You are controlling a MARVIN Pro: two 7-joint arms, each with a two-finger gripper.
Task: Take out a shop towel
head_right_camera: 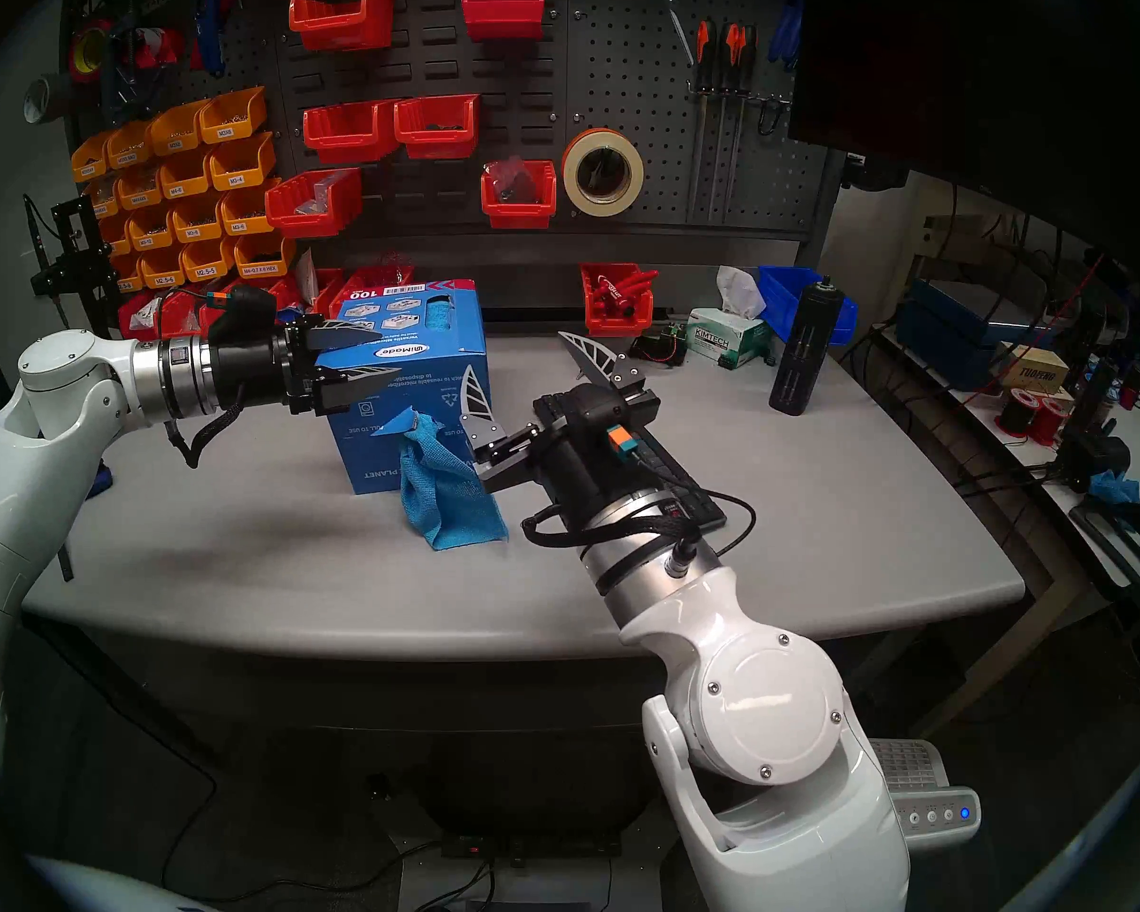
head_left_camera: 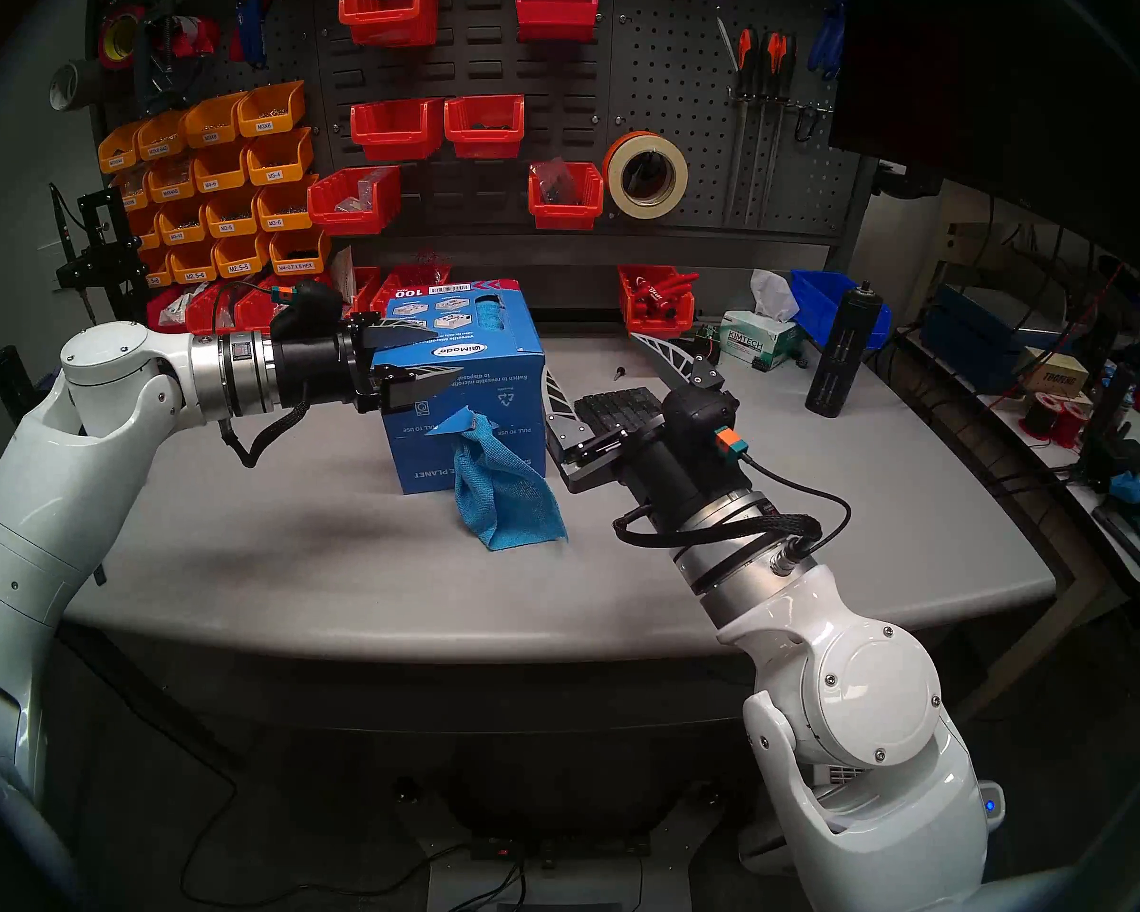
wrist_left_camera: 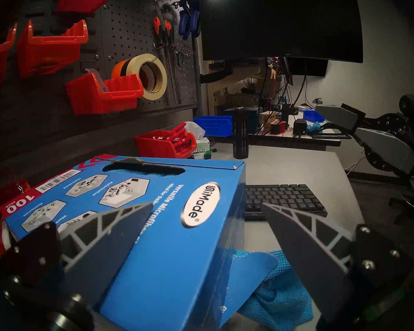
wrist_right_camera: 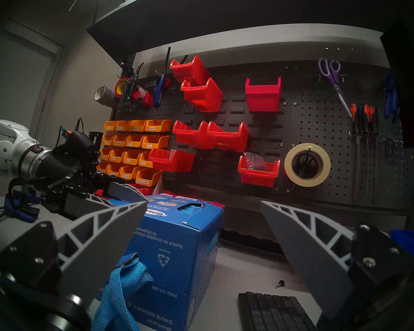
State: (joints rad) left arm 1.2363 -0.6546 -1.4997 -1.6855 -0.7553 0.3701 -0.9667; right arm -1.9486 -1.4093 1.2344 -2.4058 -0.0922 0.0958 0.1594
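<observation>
The blue printed cardboard box point(head_left_camera: 482, 364) stands mid-table. The bright blue shop towel point(head_left_camera: 505, 489) hangs out of a torn opening in its front face, and its lower end lies on the table. My left gripper point(head_left_camera: 445, 354) is open, with its jaws either side of the box's upper left front edge. One finger is over the top and one is before the front face. In the left wrist view the box point(wrist_left_camera: 167, 227) fills the gap and the towel point(wrist_left_camera: 280, 299) lies below. My right gripper point(head_left_camera: 588, 352) is open wide and empty, right of the box and above the keyboard. The right wrist view shows the towel point(wrist_right_camera: 120, 287) at lower left.
A black keyboard point(head_left_camera: 620, 410) lies under my right wrist. A white tissue box point(head_left_camera: 758, 345), a black cylinder point(head_left_camera: 844, 351), a red bin point(head_left_camera: 656, 305) and a blue bin point(head_left_camera: 817, 292) stand at the back right. The pegboard point(head_left_camera: 672, 81) with bins rises behind.
</observation>
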